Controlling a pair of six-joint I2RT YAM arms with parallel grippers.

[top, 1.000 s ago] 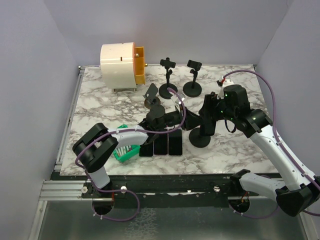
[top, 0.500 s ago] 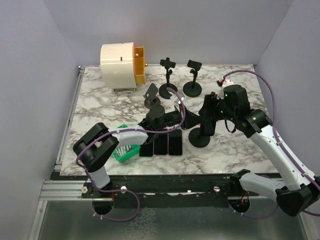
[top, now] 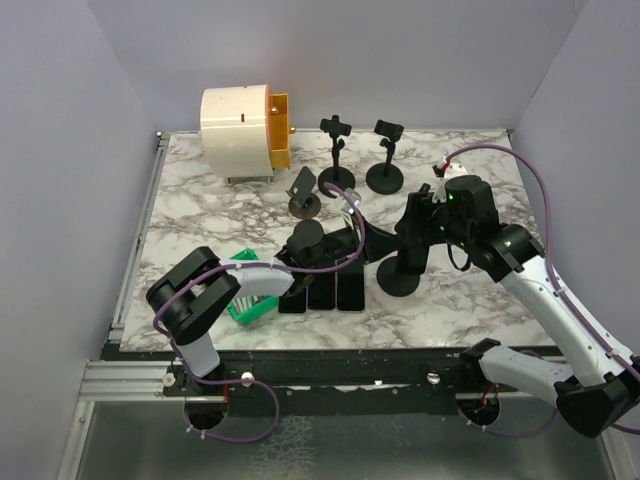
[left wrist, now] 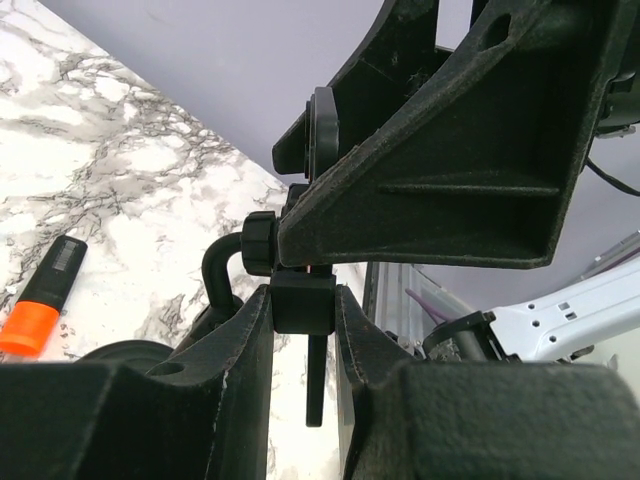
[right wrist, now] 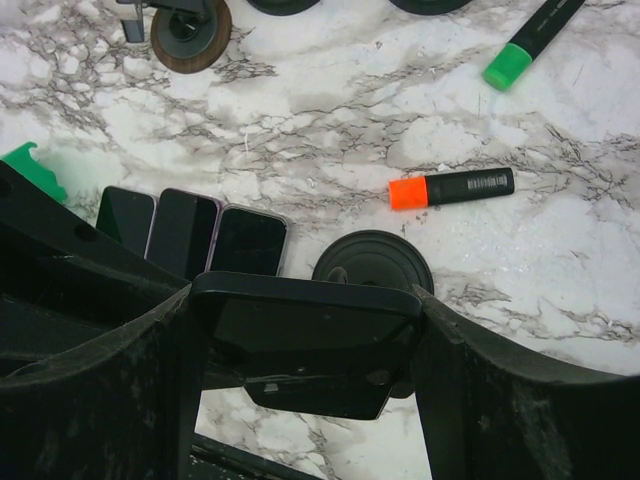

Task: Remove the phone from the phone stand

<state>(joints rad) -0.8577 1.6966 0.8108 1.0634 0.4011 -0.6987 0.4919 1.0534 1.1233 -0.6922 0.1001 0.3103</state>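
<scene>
The phone (right wrist: pixel 300 312) sits on top of the phone stand (right wrist: pixel 373 262), standing upright. The right gripper (top: pixel 416 226) is clenched on it: in the right wrist view its two fingers (right wrist: pixel 105 400) press the long sides of the phone at 9 and 3 o'clock. The left gripper (left wrist: pixel 303 322) grasps the stand lower down, and its fingers (left wrist: pixel 235 360) touch both sides of the small black block on the neck. In the top view the stand is at 4 o'clock from the middle of the table (top: pixel 200 215). Three other phones (right wrist: pixel 185 232) lie flat side by side at 9 o'clock from the round base of the stand. An orange marker (right wrist: pixel 452 187) lies between 1 and 2 o'clock from it.
</scene>
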